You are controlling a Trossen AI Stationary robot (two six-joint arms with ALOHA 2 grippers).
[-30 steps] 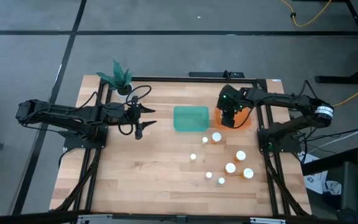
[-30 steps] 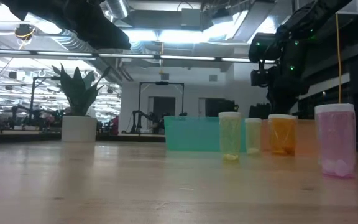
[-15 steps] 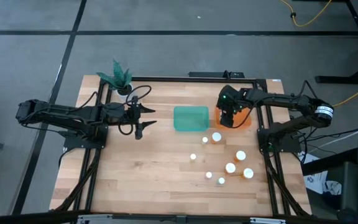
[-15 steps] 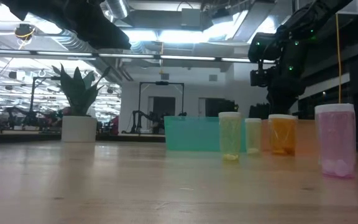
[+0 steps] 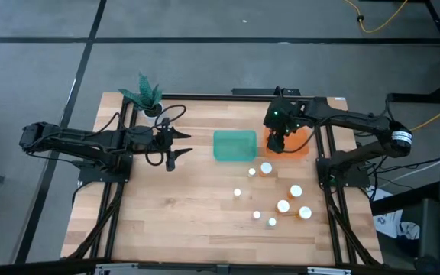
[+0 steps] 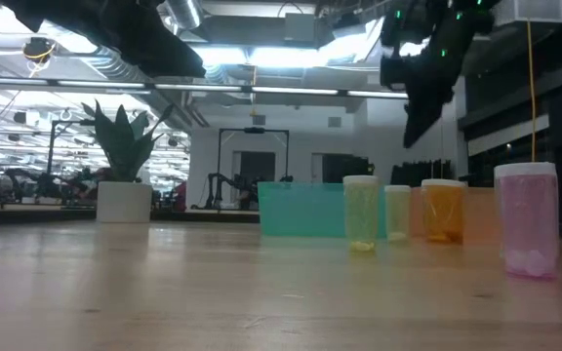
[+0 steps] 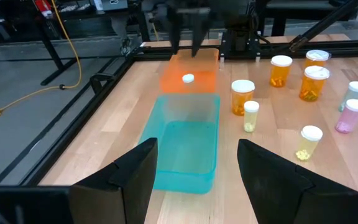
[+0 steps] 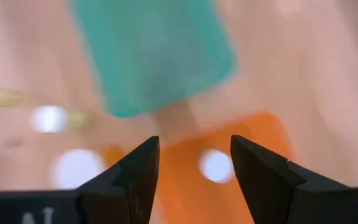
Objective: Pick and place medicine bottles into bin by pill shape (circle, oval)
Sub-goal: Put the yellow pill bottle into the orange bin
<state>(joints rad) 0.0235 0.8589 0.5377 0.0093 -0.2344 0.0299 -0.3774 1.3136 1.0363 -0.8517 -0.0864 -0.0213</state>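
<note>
Right pincer (image 5: 275,147): fingers apart, empty, above orange bin (image 5: 300,147)
Bottle (image 7: 188,78): inside orange bin
Other bottles (image 5: 283,205): upright on worktop (image 5: 174,214)
Left pincer (image 5: 180,147): half open, waiting beside teal bin (image 5: 234,145)

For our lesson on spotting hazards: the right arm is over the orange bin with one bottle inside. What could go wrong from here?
1. The right gripper hangs open over the orange bin; swinging low toward the next pick, it might clip the bin wall.
2. The remaining medicine bottles stand close together, so reaching for one may topple a neighbour.
3. The teal bin adjoins the orange one, so a careless drop could land wrongly.
</note>
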